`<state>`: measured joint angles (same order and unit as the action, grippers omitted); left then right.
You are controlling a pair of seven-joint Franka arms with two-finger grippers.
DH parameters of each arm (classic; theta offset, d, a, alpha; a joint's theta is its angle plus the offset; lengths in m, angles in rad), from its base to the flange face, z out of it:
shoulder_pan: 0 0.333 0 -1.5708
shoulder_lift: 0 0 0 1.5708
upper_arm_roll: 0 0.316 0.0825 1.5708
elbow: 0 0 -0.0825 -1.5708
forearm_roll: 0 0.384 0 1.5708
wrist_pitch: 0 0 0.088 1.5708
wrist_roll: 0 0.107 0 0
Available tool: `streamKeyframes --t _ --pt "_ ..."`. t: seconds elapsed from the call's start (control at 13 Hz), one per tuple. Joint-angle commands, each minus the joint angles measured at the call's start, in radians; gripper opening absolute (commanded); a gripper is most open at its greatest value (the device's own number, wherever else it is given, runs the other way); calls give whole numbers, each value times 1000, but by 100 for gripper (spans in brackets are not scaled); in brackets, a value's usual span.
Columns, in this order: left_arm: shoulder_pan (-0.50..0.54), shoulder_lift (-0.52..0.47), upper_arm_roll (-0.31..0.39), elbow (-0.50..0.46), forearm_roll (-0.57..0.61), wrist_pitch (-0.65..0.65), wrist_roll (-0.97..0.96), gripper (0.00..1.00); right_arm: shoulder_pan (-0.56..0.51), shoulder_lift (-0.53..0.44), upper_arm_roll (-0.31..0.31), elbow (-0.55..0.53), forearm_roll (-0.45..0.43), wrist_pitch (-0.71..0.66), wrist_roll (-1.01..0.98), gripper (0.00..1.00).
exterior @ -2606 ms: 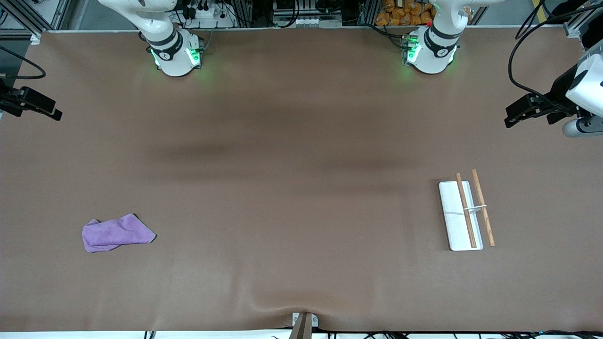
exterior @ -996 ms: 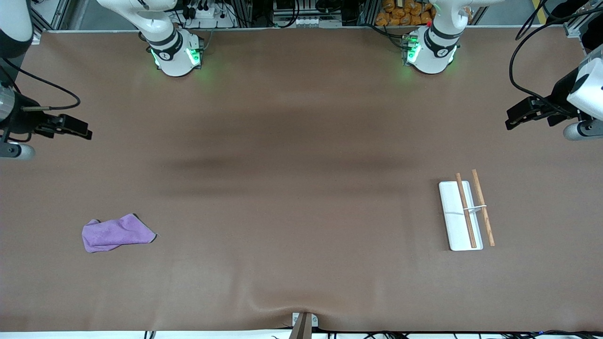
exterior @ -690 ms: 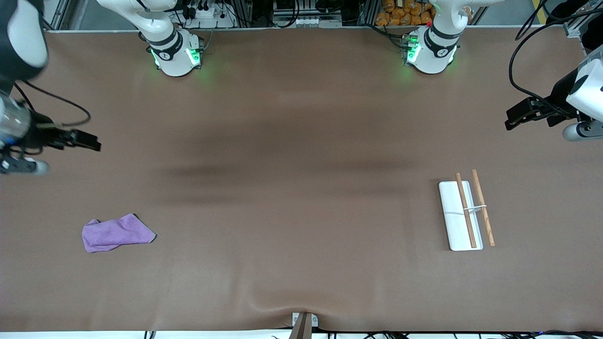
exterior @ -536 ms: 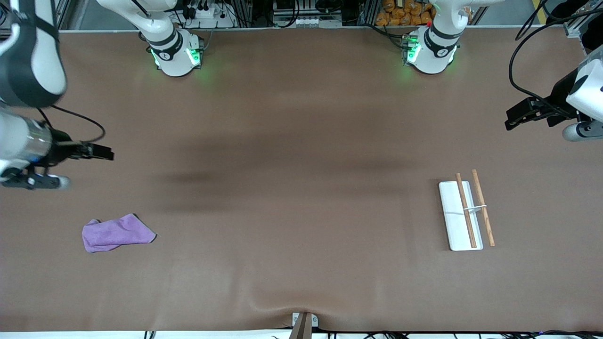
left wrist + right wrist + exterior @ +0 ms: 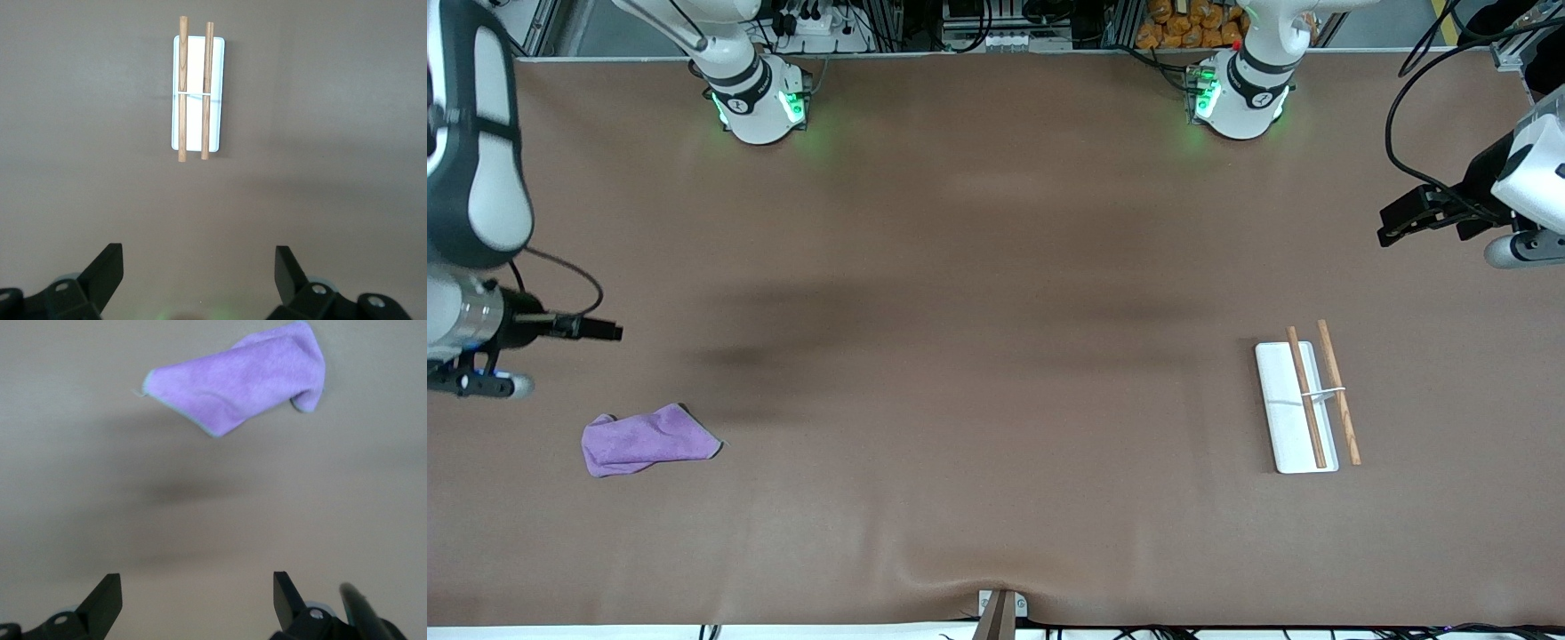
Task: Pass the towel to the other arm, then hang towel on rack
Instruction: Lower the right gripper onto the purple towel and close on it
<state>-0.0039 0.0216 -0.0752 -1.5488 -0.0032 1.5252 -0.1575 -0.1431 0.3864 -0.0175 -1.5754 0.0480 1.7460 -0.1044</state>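
The purple towel (image 5: 649, 440) lies crumpled on the brown table at the right arm's end; it also shows in the right wrist view (image 5: 243, 377). My right gripper (image 5: 196, 583) hangs open and empty over bare table beside the towel, apart from it (image 5: 480, 384). The rack (image 5: 1303, 404), a white base with two wooden rods, stands at the left arm's end and is seen again in the left wrist view (image 5: 197, 90). My left gripper (image 5: 198, 257) waits open and empty in the air near the table's end (image 5: 1525, 249), off to one side of the rack.
Both arm bases (image 5: 760, 102) (image 5: 1236, 98) stand along the table's back edge. A metal clamp (image 5: 1000, 613) sits at the front edge, where the brown mat bulges slightly. Black cables hang by the left arm (image 5: 1405, 133).
The right arm has swung in over the table and come toward the towel. The left arm has barely shifted. Towel and rack lie where they were.
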Motion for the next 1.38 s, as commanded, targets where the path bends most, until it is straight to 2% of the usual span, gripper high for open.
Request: streamKeyframes --t 0.0,0.38,0.54,0.77,1.0,1.07,1.3 --pt "-1 9 -2 16 20 -17 16 100 -33 112 5 64 12 20 -232 100" --pt "-1 9 -2 16 20 -16 16 100 -55 241 5 86 7 255 -619 100" --pt "-1 9 -2 16 20 -16 16 100 -56 264 4 86 -3 329 -766 100" --pt "-1 9 -2 16 20 -16 16 100 -113 308 7 84 15 469 -1062 100" --pt "-1 9 -2 16 20 -16 16 100 -138 331 11 84 19 503 -1223 100" --pt "1 9 -2 16 20 -16 16 100 -150 345 14 84 51 533 -1306 100" --pt "1 9 -2 16 20 -16 16 100 -168 388 11 84 241 570 -1547 100"
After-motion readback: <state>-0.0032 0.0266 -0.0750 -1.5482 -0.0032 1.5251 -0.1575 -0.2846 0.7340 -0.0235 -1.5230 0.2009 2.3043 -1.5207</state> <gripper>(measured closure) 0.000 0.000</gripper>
